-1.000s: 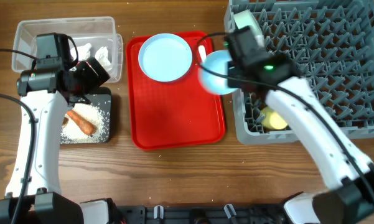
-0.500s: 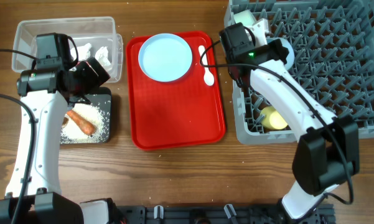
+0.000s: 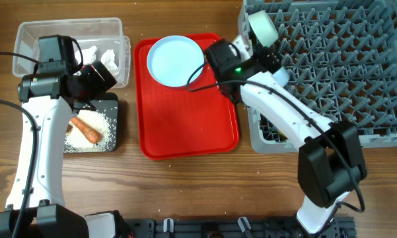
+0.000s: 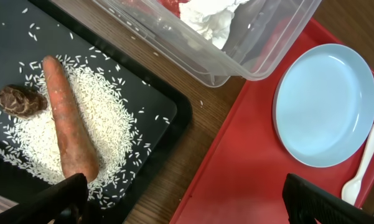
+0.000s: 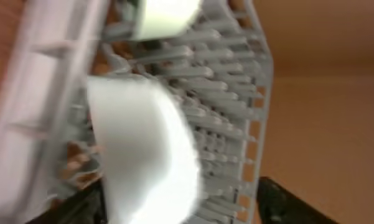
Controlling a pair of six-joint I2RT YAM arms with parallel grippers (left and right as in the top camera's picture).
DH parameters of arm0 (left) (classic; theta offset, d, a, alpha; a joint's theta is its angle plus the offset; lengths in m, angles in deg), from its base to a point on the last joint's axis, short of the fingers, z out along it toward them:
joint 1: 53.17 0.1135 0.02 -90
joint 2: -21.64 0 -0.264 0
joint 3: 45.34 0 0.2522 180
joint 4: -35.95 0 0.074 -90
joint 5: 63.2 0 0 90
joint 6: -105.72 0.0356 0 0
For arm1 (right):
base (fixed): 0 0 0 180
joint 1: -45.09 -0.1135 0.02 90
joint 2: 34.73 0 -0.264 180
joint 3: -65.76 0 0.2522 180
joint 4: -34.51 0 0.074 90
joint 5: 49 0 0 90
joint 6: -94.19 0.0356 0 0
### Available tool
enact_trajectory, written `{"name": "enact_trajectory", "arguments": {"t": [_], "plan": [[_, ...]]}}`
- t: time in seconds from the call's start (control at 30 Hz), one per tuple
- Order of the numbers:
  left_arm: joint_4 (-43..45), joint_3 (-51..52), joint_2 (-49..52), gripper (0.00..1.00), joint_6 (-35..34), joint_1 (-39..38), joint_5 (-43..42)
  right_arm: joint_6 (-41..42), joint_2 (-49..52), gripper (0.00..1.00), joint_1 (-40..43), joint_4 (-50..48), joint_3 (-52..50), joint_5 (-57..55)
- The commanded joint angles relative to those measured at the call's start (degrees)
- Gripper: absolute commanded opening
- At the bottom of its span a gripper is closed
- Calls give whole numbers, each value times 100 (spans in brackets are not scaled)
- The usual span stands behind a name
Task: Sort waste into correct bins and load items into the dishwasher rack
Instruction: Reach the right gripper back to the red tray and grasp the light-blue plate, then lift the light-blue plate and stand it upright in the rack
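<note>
My right gripper (image 3: 275, 66) hangs over the left edge of the grey dishwasher rack (image 3: 343, 73), and its jaws stand wide apart. In the blurred right wrist view a pale bowl (image 5: 143, 149) lies on the rack pegs between the fingers, clear of the right finger (image 5: 292, 205). A second bowl (image 3: 261, 26) leans in the rack's far left corner. The pale-blue plate (image 3: 176, 61) sits on the red tray (image 3: 185, 119), with the white spoon (image 4: 364, 165) beside it. My left gripper (image 3: 96, 79) is open and empty, between the black tray (image 3: 113, 106) and the clear tub (image 3: 26, 33).
The black tray holds a carrot (image 4: 68, 124), a brown lump (image 4: 18, 101) and scattered rice (image 4: 121, 118). White tissue (image 4: 211, 15) lies in the clear tub. The right arm crosses the rack's front left corner and the red tray's right edge.
The right arm carried the bowl from above the red tray into the rack, then opened its jaws. The left arm has not moved.
</note>
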Motion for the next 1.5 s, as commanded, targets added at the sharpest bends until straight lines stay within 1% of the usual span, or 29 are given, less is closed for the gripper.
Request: {"name": "enact_trajectory", "arguments": {"t": [0.0,0.07,0.17,0.23,0.27,0.3,0.37,0.4,0.43,0.5,0.53,0.6,0.67,0.7,0.73,0.8,0.9,1.07,1.1,1.13,1.17,1.2,1.23,1.27,1.3,1.33,1.37,1.43,1.47], "plan": [[-2,-101,-111,100,-13,37,39,55,120,100,-107,63,-48,264],[-4,-101,-111,100,-13,37,39,74,87,100,-160,68,-31,621],[-4,-101,-111,100,-13,37,37,385,-59,100,-166,70,160,1049],[-4,-101,-111,100,-13,37,37,382,-446,100,-166,70,549,2393],[-4,-101,-111,100,-13,37,39,382,-603,100,-166,66,675,3250],[-4,-101,-111,100,-13,37,39,382,-704,100,-166,46,774,4122],[-4,-101,-111,100,-13,37,39,382,-879,100,-164,-249,844,6236],[-4,-101,-111,100,-13,37,39,435,-883,100,-164,-433,844,6898],[-4,-101,-111,100,-13,37,37,704,-876,100,-164,-673,841,7296],[-4,-101,-111,100,-13,37,39,1598,-758,81,-164,-1178,841,7235],[-4,-101,-111,100,-13,37,39,2146,-654,80,-164,-1449,831,6972],[-4,-101,-111,100,-13,37,39,2824,-431,80,-166,-1700,831,6404],[-4,-101,-111,100,-13,37,39,3692,96,75,-166,-1982,831,5731],[-4,-101,-111,100,-13,37,39,3884,254,75,-166,-2057,831,5613],[-2,-101,-111,100,-13,37,39,4253,675,74,-166,-2260,831,5584],[-4,-101,-111,100,-13,37,39,4566,1130,73,-166,-2378,831,5580],[-4,-101,-111,100,-13,37,37,4765,1613,68,-166,-2312,831,5469],[-2,-101,-111,100,-13,37,39,5302,2035,61,-166,-2310,831,5482],[-4,-101,-111,100,-13,37,37,5302,2035,55,-166,-2291,831,5525],[-4,-101,-111,100,-13,37,39,5327,2035,40,-166,-2197,831,5563],[-4,-101,-111,100,-13,37,39,5346,2035,32,-164,-2153,831,5646],[-4,-101,-111,100,-13,37,39,5390,2035,27,-164,-2111,831,5646],[-4,-101,-111,100,-13,37,39,5484,2033,17,-151,-2013,831,5657],[-4,-101,-111,100,-13,37,39,5480,2033,11,-129,-1961,833,5790],[-2,-101,-111,100,-13,37,39,5471,2031,6,-101,-1893,833,5921],[-4,-101,-111,100,-13,37,39,5431,2011,4,-55,-1805,833,6063],[-4,-101,-111,100,-13,37,39,5425,1969,4,4,-1696,833,6135],[-4,-101,-111,100,-13,37,39,4830,1764,4,162,-1547,833,6406],[-4,-101,-111,100,-13,37,39,4555,1587,4,223,-1399,833,6343]]}}
